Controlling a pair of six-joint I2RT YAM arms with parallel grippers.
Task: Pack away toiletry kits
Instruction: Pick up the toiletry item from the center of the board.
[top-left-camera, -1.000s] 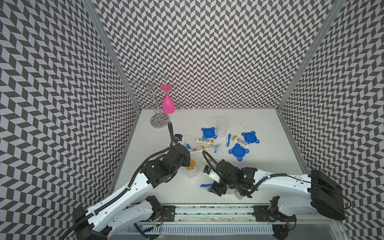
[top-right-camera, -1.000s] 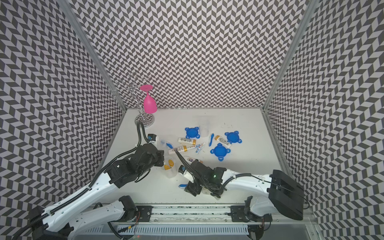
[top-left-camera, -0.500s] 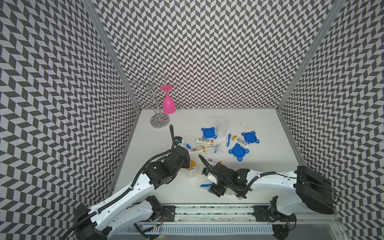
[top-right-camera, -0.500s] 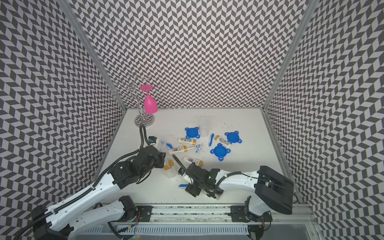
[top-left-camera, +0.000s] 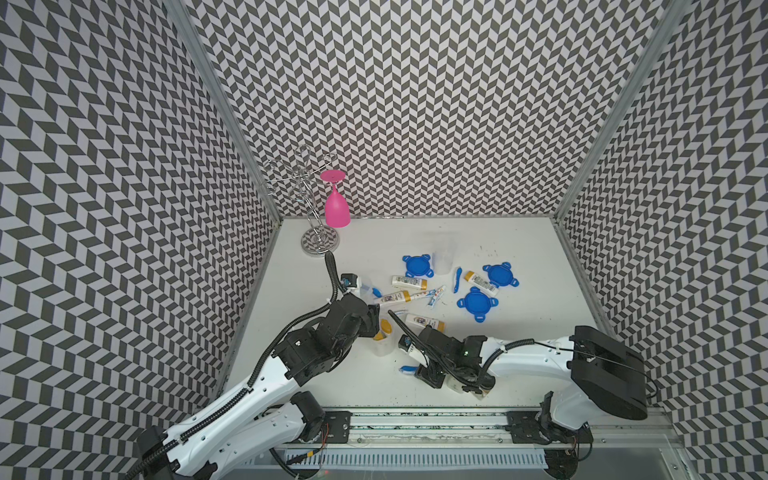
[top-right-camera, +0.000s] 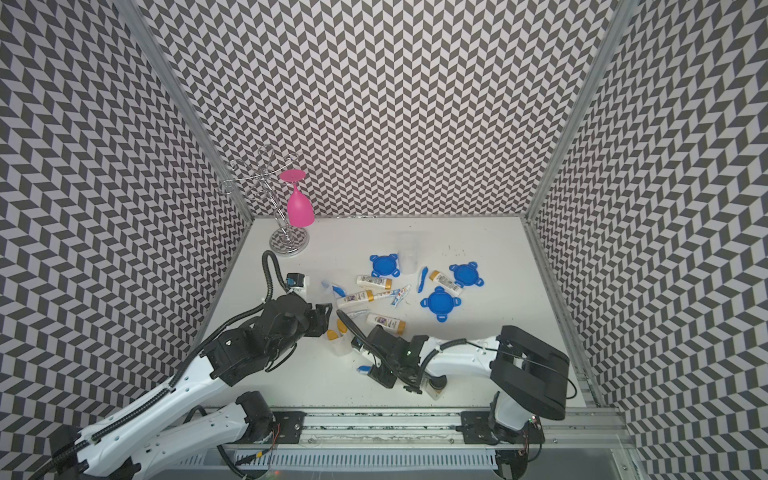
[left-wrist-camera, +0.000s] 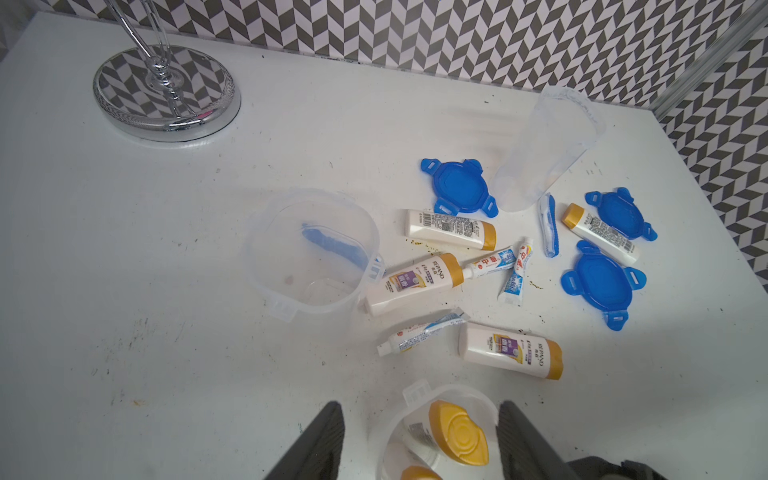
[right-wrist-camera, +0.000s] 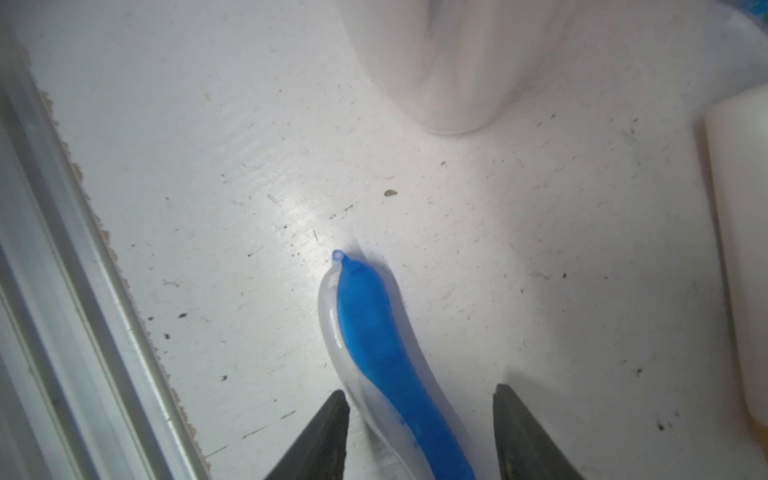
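My left gripper stands open, its jaws on either side of a clear tub that holds two gold-capped white bottles; both top views show this tub. My right gripper is open and low at the table's front, its jaws apart on either side of a blue toothbrush. Another tub holds a toothbrush, and an empty one stands behind. Loose bottles, toothpaste tubes and three blue lids lie between.
A pink wine glass hangs upside down from a chrome rack at the back left corner. The table's front edge rail runs close beside the right gripper. A small jar sits under the right arm.
My left gripper has opened above the tub. The right gripper has shifted left onto the toothbrush, its jaws narrower than before.
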